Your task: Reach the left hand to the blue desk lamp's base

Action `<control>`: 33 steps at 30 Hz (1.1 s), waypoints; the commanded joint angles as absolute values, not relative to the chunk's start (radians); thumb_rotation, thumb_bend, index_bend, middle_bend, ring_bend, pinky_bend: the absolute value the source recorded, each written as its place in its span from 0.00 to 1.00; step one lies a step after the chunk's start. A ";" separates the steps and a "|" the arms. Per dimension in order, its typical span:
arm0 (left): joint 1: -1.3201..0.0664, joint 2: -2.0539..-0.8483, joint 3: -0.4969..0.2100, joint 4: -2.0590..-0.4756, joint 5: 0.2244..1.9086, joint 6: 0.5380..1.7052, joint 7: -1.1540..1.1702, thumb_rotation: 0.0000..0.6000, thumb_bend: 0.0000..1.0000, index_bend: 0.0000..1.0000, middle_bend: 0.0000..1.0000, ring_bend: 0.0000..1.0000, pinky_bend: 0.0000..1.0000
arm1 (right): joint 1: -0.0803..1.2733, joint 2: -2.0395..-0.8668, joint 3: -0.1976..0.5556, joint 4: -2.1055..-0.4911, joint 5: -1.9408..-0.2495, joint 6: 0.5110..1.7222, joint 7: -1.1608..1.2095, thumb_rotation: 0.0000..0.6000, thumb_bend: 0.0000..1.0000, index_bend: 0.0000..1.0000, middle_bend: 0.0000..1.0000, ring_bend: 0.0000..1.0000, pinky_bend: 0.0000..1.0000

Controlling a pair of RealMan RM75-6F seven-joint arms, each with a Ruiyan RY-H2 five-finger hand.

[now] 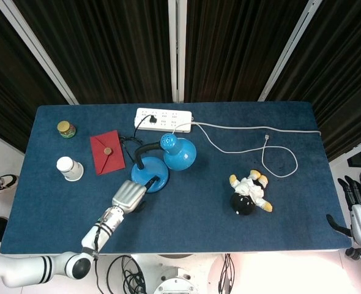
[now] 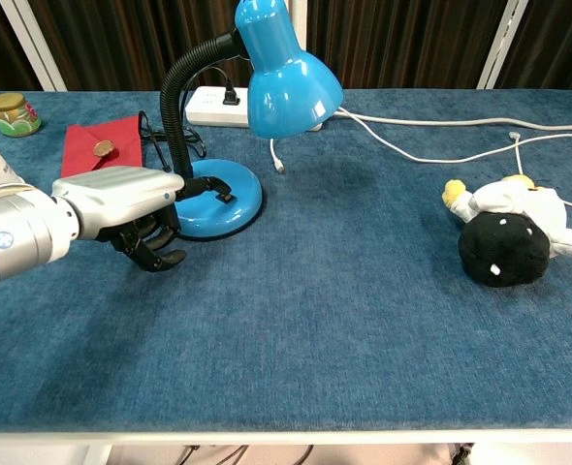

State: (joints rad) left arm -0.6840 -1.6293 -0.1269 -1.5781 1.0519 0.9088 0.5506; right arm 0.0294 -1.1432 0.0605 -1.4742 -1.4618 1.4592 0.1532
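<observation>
The blue desk lamp stands left of the table's middle, its round base (image 1: 155, 173) (image 2: 230, 209) flat on the cloth. A black gooseneck curves up to the blue shade (image 1: 180, 153) (image 2: 288, 81). My left hand (image 1: 130, 195) (image 2: 129, 205) lies at the base's near-left edge. One dark fingertip (image 2: 211, 187) stretches over the top of the base, close to its small black switch. The other fingers hang loosely bent beside the rim, holding nothing. My right hand (image 1: 358, 210) hangs off the table's right edge with its fingers spread, seen only in the head view.
A red envelope (image 1: 107, 152) (image 2: 100, 141), a white cup (image 1: 70, 168) and a small jar (image 1: 66, 129) (image 2: 13, 112) sit left of the lamp. A white power strip (image 1: 163, 120) (image 2: 214, 101) lies behind it. A plush toy (image 1: 249, 193) (image 2: 507, 238) and a white cable (image 1: 277, 154) are to the right.
</observation>
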 commanded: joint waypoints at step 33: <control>-0.657 -1.582 -0.058 -1.670 1.159 1.102 0.509 1.00 0.43 0.04 0.81 0.79 0.82 | 0.028 -1.140 0.059 -1.478 -1.461 1.456 0.160 1.00 0.21 0.00 0.00 0.00 0.00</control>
State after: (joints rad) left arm -0.7003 -1.6186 -0.0746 -1.6116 1.0821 1.0120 0.5242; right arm 0.0278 -1.1398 0.0588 -1.4780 -1.4608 1.4559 0.1599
